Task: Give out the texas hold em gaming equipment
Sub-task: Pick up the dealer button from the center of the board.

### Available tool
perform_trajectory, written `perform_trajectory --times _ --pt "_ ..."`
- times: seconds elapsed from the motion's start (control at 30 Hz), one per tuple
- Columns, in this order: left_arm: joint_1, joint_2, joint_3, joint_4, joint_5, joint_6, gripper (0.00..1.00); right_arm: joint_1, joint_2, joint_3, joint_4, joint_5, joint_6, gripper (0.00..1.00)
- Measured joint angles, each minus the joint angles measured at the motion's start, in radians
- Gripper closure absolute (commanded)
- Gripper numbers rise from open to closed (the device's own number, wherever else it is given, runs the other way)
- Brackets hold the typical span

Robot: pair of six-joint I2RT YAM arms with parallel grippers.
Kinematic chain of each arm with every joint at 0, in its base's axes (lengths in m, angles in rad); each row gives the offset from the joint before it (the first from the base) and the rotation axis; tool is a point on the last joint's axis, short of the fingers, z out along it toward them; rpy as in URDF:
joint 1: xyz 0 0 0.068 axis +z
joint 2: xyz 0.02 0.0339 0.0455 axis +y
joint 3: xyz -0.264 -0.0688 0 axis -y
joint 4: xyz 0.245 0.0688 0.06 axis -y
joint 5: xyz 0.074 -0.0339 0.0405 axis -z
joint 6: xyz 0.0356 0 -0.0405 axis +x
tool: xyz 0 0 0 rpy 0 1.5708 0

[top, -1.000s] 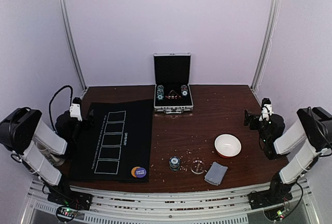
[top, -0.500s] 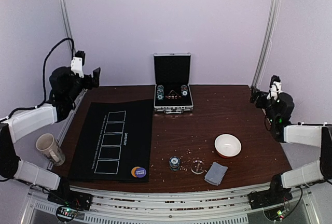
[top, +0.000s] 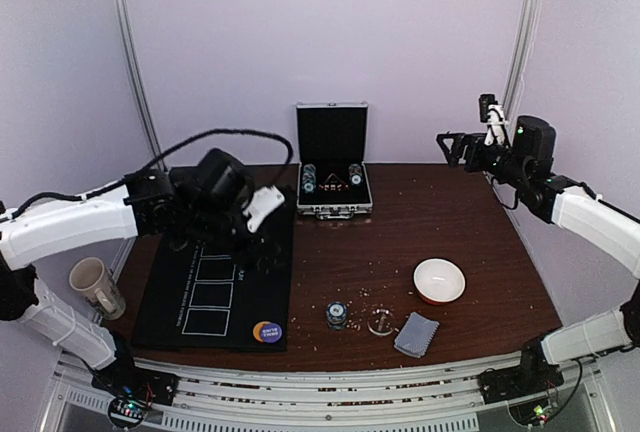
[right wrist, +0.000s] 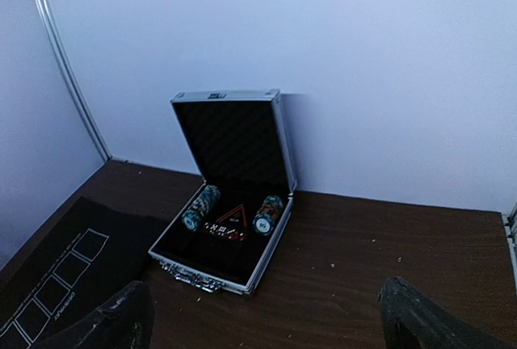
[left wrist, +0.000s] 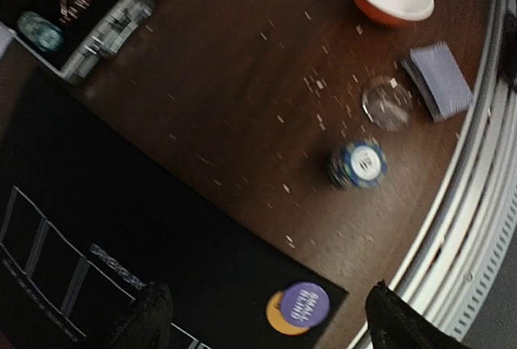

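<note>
Left gripper gapes wide, empty, over black mat on speckled brown table. Right gripper wide, empty, open chip case ahead against pale-violet wall.

Illegible print on black mat, "SMALL BLIND" on purple button

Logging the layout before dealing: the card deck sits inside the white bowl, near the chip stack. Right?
No. No card deck is in view; a folded grey cloth lies on the table beside the white bowl, not inside it, near the chip stack; the left wrist view shows it.
</note>
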Motion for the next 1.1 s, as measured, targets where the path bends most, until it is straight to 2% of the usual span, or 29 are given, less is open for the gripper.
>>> perform_trajectory --times 0.1,0.17,0.27,0.4,0.6,0.7,0.93,1.1 --pt "-0.108 0.057 -0.064 -0.103 0.026 -0.055 0.14 0.096 0.029 0.023 -0.082 0.040 -0.037 0.00" --pt "-0.129 0.092 -0.117 -0.139 0.040 -0.075 0.13 0.142 0.047 0.025 -0.117 0.061 -0.060 0.00" --pt "-0.124 0.135 -0.167 -0.149 0.043 -0.085 0.14 0.171 0.067 0.025 -0.154 0.086 -0.074 0.00" --pt "-0.119 0.166 -0.197 -0.106 0.060 -0.081 0.21 0.186 0.074 0.025 -0.177 0.115 -0.083 0.00" --pt "-0.119 0.237 -0.208 -0.042 0.119 -0.060 0.23 0.187 0.075 0.025 -0.196 0.145 -0.085 0.00" --pt "-0.119 0.258 -0.210 -0.024 0.137 -0.054 0.28 0.188 0.077 0.025 -0.196 0.150 -0.085 0.00" --pt "-0.119 0.266 -0.209 -0.005 0.129 -0.049 0.28 0.195 0.092 0.025 -0.204 0.145 -0.081 0.00" --pt "-0.119 0.266 -0.209 0.004 0.130 -0.043 0.27 0.303 0.159 0.100 -0.382 0.145 -0.131 0.00"
